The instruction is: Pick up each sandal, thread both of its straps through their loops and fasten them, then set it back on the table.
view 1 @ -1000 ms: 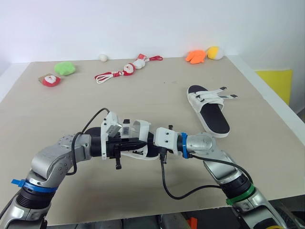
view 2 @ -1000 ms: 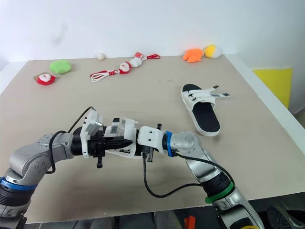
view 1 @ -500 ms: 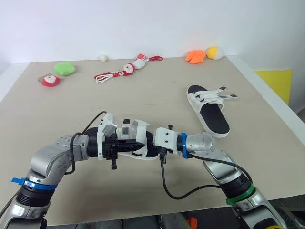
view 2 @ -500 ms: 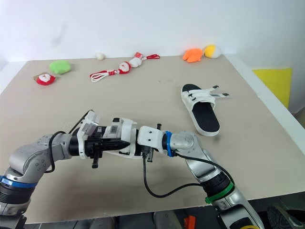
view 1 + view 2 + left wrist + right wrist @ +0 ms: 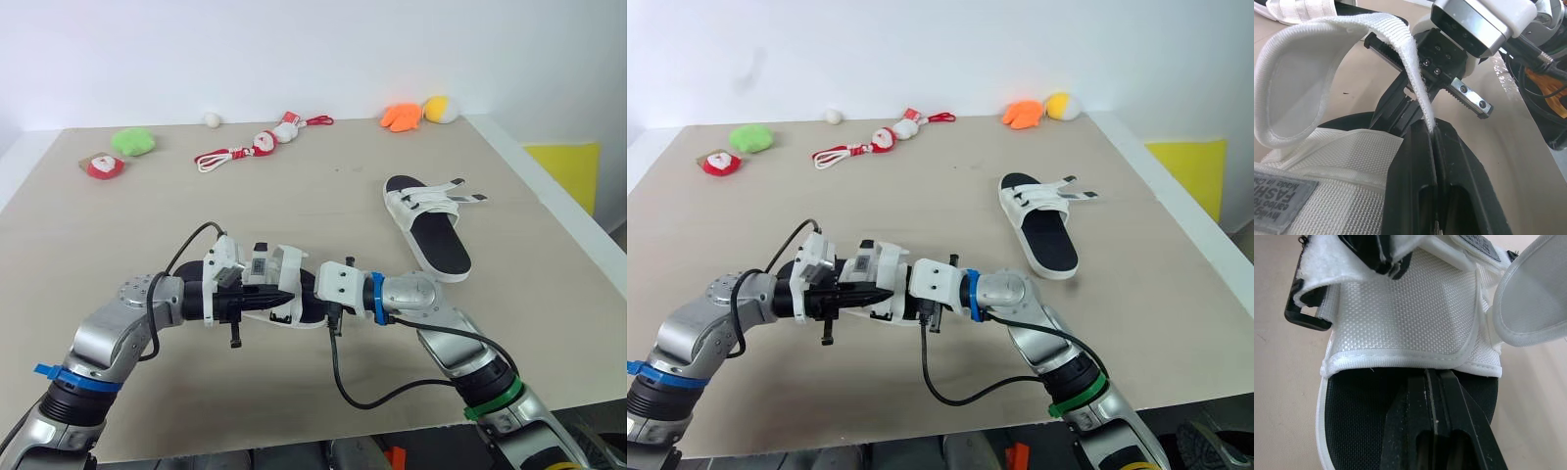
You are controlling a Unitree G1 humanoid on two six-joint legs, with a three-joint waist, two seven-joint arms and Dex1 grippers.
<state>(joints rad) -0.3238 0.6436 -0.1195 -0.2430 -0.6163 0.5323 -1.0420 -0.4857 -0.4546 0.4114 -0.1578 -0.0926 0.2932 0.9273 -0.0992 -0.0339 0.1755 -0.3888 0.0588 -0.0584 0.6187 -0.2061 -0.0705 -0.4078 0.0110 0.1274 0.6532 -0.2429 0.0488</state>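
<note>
The held sandal (image 5: 286, 296) has an upper of white woven webbing, coarse and matt, with stitched edges. Its footbed (image 5: 1359, 401) is black with a fine, mesh-like grain. Its strap (image 5: 1327, 73) is the same white cloth, ribbed along the rim and smoother inside, and the loop (image 5: 1303, 318) on it looks like hard black plastic. The left fingers (image 5: 1413, 188) and right fingers (image 5: 1462, 440) are black plastic with a dull sheen. Under the sandal the worktop (image 5: 323, 186) is pale, matt and smooth. To the sandal's right the second sandal (image 5: 431, 230) shows the same cloth, and beyond it lie soft plush toys (image 5: 134, 140).
</note>
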